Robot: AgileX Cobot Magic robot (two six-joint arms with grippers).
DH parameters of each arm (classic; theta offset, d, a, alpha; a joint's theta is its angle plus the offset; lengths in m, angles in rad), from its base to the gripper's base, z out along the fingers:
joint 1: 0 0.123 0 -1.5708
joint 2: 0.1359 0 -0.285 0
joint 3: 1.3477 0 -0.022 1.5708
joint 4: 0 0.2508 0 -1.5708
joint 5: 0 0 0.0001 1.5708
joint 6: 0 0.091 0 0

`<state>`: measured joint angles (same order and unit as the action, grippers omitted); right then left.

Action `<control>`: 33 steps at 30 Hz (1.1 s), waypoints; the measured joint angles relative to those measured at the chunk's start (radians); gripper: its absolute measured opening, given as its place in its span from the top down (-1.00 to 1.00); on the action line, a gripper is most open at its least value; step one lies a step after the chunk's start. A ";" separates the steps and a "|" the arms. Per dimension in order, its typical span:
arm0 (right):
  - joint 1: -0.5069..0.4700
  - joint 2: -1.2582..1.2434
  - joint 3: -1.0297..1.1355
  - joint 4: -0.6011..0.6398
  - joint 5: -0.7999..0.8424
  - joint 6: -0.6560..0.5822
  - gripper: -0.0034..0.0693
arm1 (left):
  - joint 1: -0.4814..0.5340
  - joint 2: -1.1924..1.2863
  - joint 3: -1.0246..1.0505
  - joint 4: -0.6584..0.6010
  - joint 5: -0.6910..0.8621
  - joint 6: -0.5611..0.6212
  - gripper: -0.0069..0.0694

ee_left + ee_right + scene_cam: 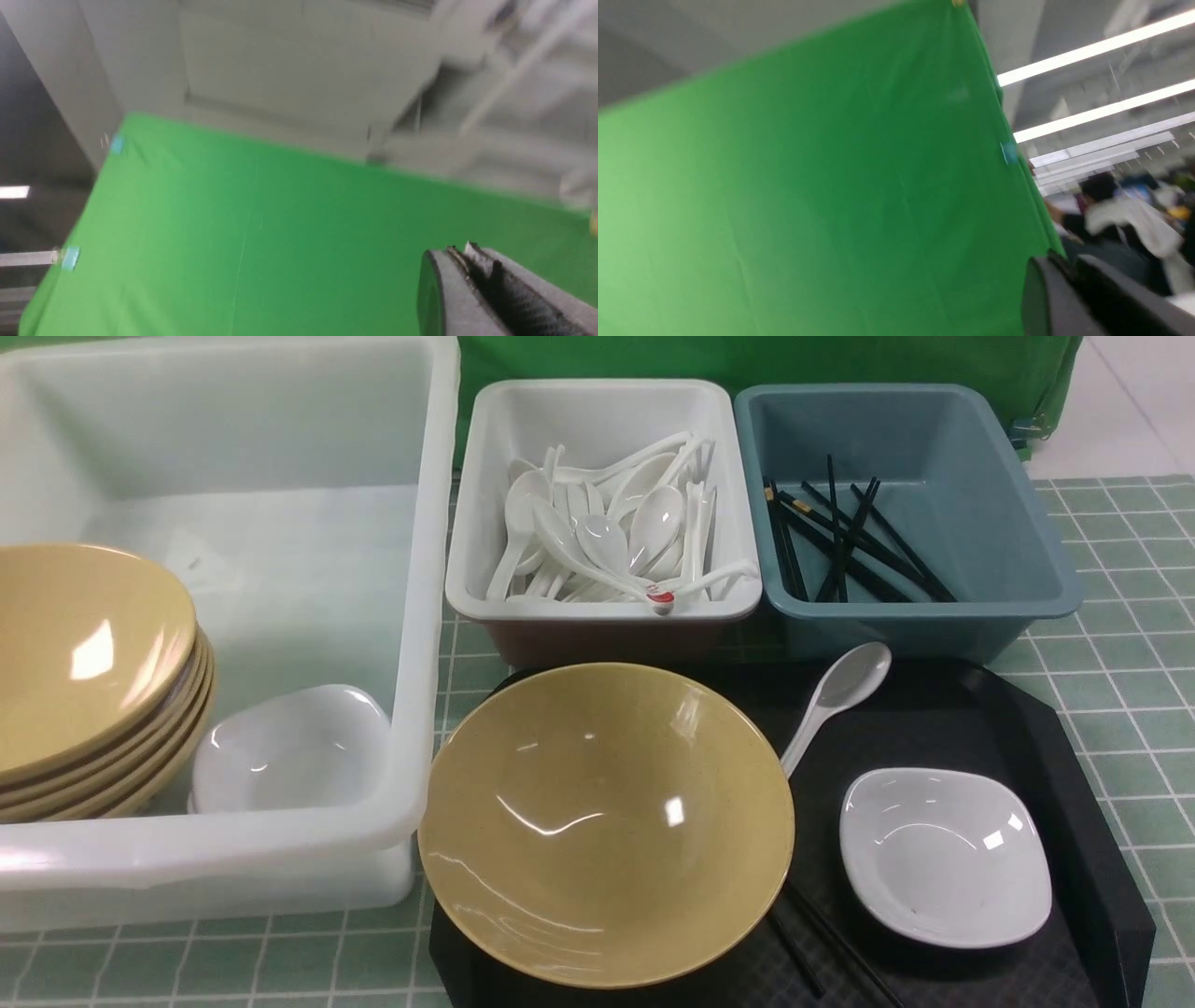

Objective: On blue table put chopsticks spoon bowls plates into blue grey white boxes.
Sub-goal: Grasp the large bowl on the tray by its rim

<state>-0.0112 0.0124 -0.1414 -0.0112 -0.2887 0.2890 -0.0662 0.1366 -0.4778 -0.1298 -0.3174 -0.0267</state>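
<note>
Green cloth (747,364) hangs behind the tiled table (1120,616), and neither arm shows in the front view. Both wrist cameras face the cloth and the ceiling.

At the left stands the big box (411,616). It holds the stacked bowls (84,653), with a boxed plate (280,747) leaning beside them. Near the front lies the black tray (1074,728), which carries everything not yet sorted. Largest of these is the loose bowl (597,821), upright on the tray's left part, just beside the big box.

Behind the tray the blue box (934,429) holds a loose heap of sorted chopsticks (840,541). The white box (597,406) beside it is piled with sorted spoons (607,532).

The tray plate (943,859) sits right of the loose bowl, apart from it. The tray spoon (831,695) lies with its scoop near the blue box and its handle running to the bowl's rim. The tray chopsticks (822,943) poke out from under that rim.

Most of the job looks done. One bowl, one plate, one spoon and these chopsticks are left, by my reading.

The left gripper (460,254) has its jaws pressed together on nothing. The right gripper (1064,261) looks narrow and empty, but blur hides whether it is fully closed.
</note>
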 joint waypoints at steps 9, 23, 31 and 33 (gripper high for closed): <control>0.000 0.292 -0.181 -0.002 0.551 -0.224 0.64 | -0.048 0.575 -0.320 -0.004 0.513 -0.073 0.81; 0.200 0.663 -0.184 0.254 0.671 -0.604 0.81 | -0.573 1.263 -0.710 -0.145 1.104 0.191 0.81; 0.280 0.683 -0.184 0.264 0.665 -0.609 0.81 | -0.690 1.536 -0.804 -0.132 1.122 0.195 0.81; 0.281 0.683 -0.184 0.265 0.655 -0.609 0.81 | -0.692 1.583 -0.813 -0.120 1.112 0.198 0.81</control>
<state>0.2700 0.6957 -0.3251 0.2539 0.3662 -0.3197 -0.7578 1.7196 -1.2913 -0.2496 0.7950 0.1714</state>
